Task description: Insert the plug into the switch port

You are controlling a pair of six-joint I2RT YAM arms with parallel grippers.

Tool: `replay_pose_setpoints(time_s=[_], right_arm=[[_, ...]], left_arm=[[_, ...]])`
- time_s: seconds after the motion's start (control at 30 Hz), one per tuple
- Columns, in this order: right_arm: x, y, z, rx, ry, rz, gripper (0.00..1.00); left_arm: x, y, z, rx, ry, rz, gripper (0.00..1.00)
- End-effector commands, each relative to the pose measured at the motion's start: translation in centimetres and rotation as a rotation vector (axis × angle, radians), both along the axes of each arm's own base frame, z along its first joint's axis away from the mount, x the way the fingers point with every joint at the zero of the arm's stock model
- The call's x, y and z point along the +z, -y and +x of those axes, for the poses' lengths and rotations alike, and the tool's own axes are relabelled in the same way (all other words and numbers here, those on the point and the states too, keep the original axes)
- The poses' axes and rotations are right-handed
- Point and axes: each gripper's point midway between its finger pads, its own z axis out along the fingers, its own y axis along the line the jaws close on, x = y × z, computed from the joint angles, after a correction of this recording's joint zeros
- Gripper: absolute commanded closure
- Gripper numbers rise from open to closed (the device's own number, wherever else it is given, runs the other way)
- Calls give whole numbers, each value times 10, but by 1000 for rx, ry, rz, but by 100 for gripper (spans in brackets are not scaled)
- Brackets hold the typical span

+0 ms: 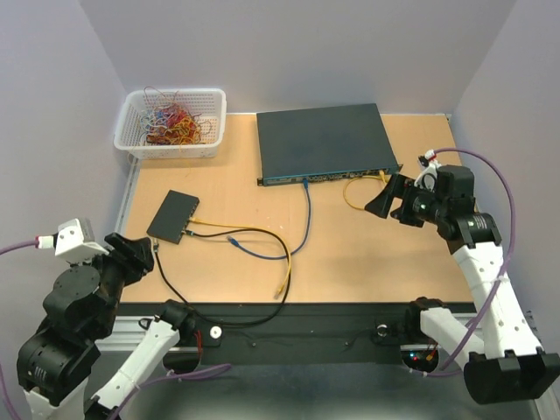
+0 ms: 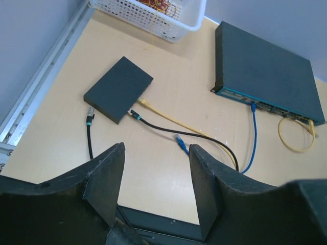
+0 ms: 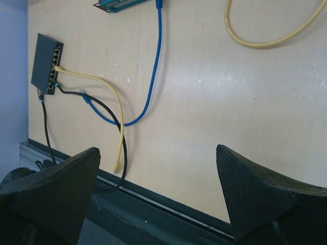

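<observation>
Black cable (image 2: pixel 158 126) lies just beside the blue plug (image 2: pixel 179 140) on the wooden bench (image 2: pixel 61 117); left gripper (image 2: pixel 156 148) and right gripper (image 3: pixel 157 150) spread, empty.

Top edge cuts off most of the large switch (image 3: pixel 118 3).

Dark grey switch (image 1: pixel 324 140), blue cable (image 1: pixel 307 214), yellow cable (image 3: pixel 122 122), black cable (image 2: pixel 89 138), white lattice basket (image 1: pixel 166 150), pale wood table (image 1: pixel 350 262)
</observation>
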Motion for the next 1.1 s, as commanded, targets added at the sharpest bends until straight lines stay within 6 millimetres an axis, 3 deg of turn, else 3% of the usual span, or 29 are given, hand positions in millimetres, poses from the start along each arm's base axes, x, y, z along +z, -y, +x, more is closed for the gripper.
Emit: replay_pose_setpoints(time_s=[0.0,0.37,1.07], right_arm=[[11,1,-7,18,76,-27,0],[5,1,-7,23,69,-59,0],[0,0,-4,15,57,-86,0]], left_arm=[[-15,-2,-13,-60,16,30,33],[-14,-22,-37,-64,162,-50,25],[-17,-29,-41,-54,190,-79,25]])
